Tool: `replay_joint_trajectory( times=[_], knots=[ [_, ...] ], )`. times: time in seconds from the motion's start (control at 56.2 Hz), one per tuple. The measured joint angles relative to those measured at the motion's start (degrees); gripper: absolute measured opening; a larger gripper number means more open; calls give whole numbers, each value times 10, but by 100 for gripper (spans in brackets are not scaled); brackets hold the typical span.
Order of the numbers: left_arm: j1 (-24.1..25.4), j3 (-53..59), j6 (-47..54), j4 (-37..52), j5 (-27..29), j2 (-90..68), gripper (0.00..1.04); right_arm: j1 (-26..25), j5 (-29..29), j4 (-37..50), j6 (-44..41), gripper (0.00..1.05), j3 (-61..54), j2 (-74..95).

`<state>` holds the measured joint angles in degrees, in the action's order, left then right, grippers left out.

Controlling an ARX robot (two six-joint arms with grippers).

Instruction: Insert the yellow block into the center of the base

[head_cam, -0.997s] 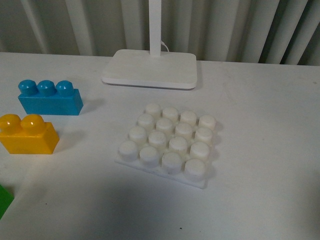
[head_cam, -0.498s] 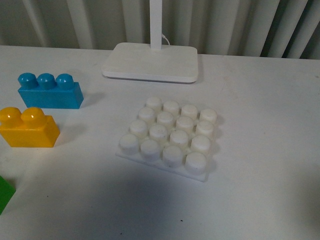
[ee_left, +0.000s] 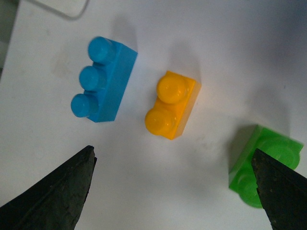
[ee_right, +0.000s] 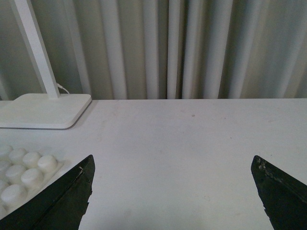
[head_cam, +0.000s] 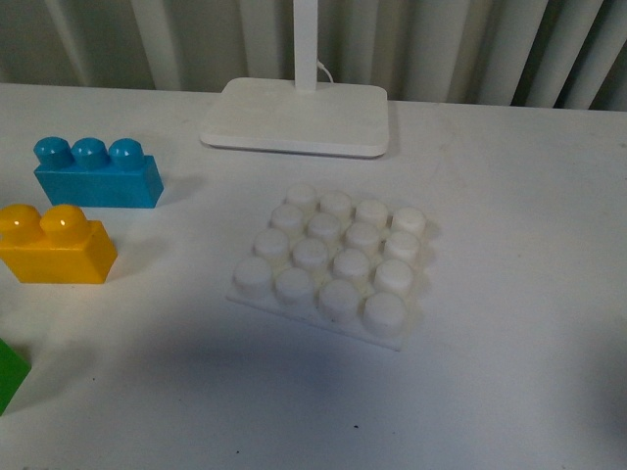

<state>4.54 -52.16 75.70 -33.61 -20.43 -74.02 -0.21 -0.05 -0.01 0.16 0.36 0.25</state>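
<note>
yellow block parked on the left, well apart from the base

front view: the yellow block (head_cam: 54, 245) sits flat on the white tabletop (head_cam: 519, 294) over on the left, studs up. the blue brick (head_cam: 96, 174) with three studs is just behind it, near it but not touching. a corner of a green block (head_cam: 8, 372) pokes in at the left edge, closer to the camera than the yellow one. the base (head_cam: 333, 262), the white plate with the 4x4 studs, lies around the middle of the tabletop, turned a bit off-square. the white lamp stand (head_cam: 299, 116) is behind the base with its pole going up out of frame. neither arm shows in this view.

left wrist view: looking down at a slant. the left pincer (ee_left: 172, 152) has its two dark fingers spread wide apart, gripping nothing and hanging above the tabletop. the yellow block (ee_left: 172, 104) lies between the blue brick (ee_left: 104, 79) and the green block (ee_left: 264, 165), with a clear gap on each side.

right wrist view: the right pincer (ee_right: 172, 159) is spread wide too, nothing in it. it looks across open tabletop towards the grey curtain (ee_right: 192, 48). a corner of the base (ee_right: 24, 172) and the lamp stand (ee_right: 45, 109) show off to one side.
</note>
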Motion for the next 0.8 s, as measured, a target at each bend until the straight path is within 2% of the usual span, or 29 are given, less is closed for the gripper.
replay_joint_trajectory(
  times=[0.178, 0.32, 0.801],
  knots=[
    [-35, -46, 82, -45, 51, -65, 98, 0, 0, 0, 0, 96, 0, 0],
    [-60, -95, 100, -56, 99, -130, 98, 0, 0, 0, 0, 96, 0, 0],
    [-96, -167, 96, -91, 140, -232, 98, 0, 0, 0, 0, 96, 0, 0]
  ],
)
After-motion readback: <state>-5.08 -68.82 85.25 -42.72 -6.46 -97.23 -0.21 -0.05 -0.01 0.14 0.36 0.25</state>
